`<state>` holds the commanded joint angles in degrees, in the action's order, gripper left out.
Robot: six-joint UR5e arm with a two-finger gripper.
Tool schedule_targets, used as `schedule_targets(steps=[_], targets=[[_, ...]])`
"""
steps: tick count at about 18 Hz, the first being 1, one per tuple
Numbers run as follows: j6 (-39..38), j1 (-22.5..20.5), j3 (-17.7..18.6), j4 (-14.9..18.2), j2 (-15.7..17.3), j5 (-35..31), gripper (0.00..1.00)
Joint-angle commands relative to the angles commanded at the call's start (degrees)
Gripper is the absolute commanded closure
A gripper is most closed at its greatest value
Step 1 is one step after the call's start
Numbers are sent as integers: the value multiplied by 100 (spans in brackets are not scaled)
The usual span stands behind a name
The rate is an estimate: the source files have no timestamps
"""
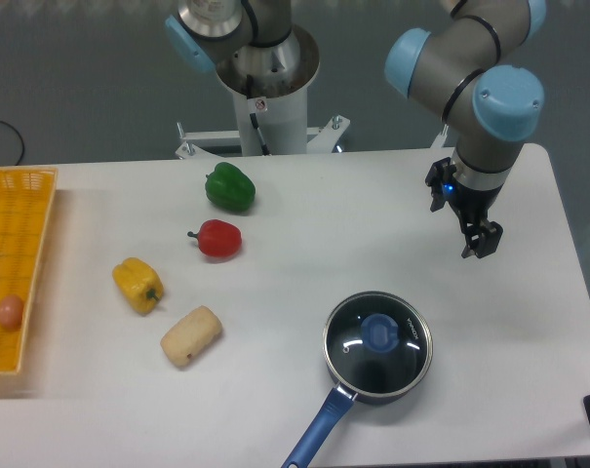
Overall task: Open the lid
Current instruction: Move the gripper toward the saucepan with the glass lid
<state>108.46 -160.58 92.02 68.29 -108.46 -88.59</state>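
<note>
We see the round clear glass lid with a blue centre knob [377, 334] seated on the dark saucepan with a blue handle [319, 431] near the white table's [304, 292] front edge, so nothing is done yet. Our two-finger gripper [482, 240] hangs toward the right edge, apart from the lid, holding nothing; its jaws are open.

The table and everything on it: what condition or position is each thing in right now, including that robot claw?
lid: closed, resting on the saucepan.
saucepan: upright on the table, covered, handle toward the near edge.
gripper: empty, above the table, away from the lid; open.
green pepper: loose on the table.
red pepper: loose on the table.
yellow pepper: lying on the table.
bread roll: lying on the table.
yellow basket: holds one egg.
</note>
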Motion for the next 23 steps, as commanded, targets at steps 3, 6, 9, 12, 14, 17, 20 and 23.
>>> schedule_targets(steps=[3,6,9,12,14,17,20,23], targets=[[0,0,44,0,0,0,0],[0,35,53,0,0,-9,0],[-61,-17,254,-44,96,17,0],[-166,-106,413,-27,281,-8,0],[-569,-44,413,0,386,-53,0],[-1255,61,396,-9,404,-18,0],[-1851,289,325,0,404,105,0],[-2547,527,273,-96,378,290,0]])
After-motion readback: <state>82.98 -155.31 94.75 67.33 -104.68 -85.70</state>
